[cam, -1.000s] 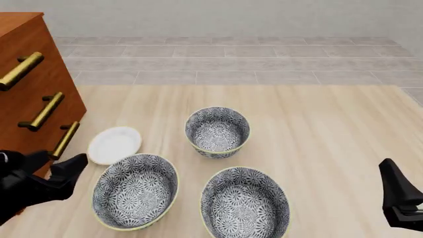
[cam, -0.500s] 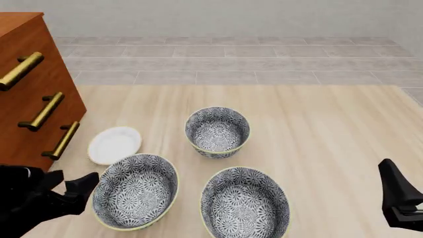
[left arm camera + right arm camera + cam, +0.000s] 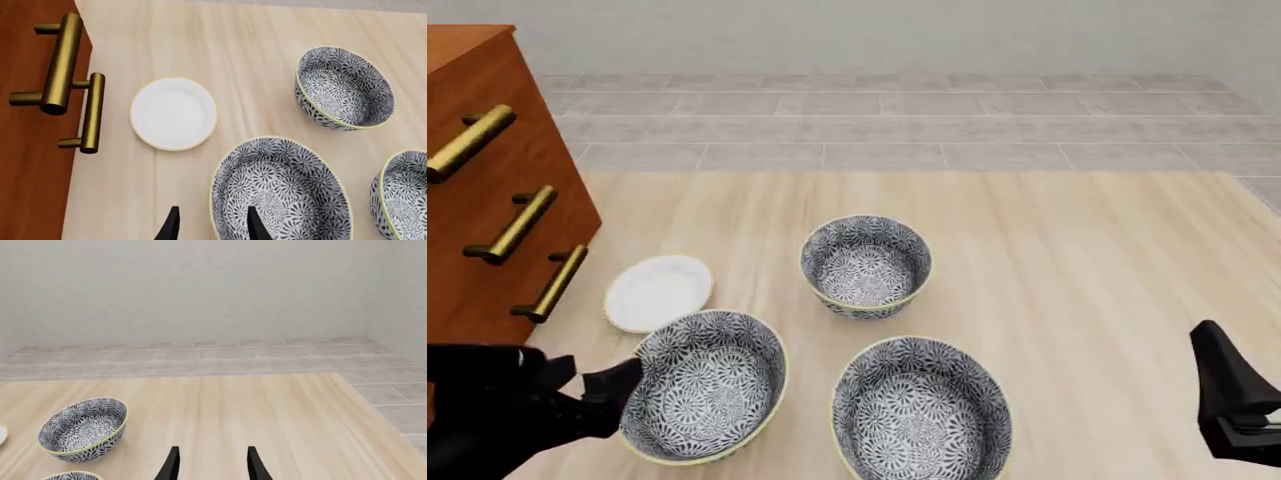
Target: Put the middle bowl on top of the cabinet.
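Middle bowl (image 3: 701,385) upright, mouth up, on table (image 3: 1068,260).

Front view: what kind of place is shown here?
Probably a simulated household tabletop: patterned bowls and a white dish on a pale wooden table, beside a wooden drawer cabinet, tiled floor behind.

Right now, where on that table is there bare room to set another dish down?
The widest bare stretch is the table's right half, right of the far bowl. Another runs behind that bowl to the tabletop's far edge. It is crowded between the cabinet, white dish and nearer bowls.
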`<state>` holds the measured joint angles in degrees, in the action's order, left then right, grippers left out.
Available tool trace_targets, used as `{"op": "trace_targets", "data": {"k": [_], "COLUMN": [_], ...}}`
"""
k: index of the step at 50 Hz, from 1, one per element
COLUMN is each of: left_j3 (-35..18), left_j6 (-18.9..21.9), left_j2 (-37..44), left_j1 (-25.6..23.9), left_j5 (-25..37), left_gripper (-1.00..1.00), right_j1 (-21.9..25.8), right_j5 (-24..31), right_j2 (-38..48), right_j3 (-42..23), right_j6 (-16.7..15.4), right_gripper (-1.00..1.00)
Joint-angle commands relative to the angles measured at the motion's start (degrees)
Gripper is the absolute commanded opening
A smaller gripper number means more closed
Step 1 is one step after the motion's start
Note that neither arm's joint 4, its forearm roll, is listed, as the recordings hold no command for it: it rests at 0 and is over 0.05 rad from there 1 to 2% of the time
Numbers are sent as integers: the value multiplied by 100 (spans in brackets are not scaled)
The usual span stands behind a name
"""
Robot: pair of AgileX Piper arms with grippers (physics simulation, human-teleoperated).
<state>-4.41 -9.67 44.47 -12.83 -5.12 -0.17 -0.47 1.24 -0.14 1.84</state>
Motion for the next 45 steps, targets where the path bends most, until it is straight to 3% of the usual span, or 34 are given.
{"op": "trace_targets", "data": {"k": [1,4,19,33,45], "left_j3": [247,296,330,399,434], "left_j6": [-63,-82,-155,-189,-227], "left_j2": [677,879,762,973,1564], "left_j1": [-13,-22,-20,-26,-63], "left_j5": [-851,-1082,-929,-1189,-1722], "left_gripper": [100,100,100,100,100], "right_j1": [-7,-5,-8,-16,2], "right_j5": [43,43,37,44,46], "right_j2": [-45,-40,-31,-33,-25], "right_j3": [3,-1,-1,-8,-7], "right_j6": [21,18,17,24,-1], "right_gripper": [100,100,100,100,100]}}
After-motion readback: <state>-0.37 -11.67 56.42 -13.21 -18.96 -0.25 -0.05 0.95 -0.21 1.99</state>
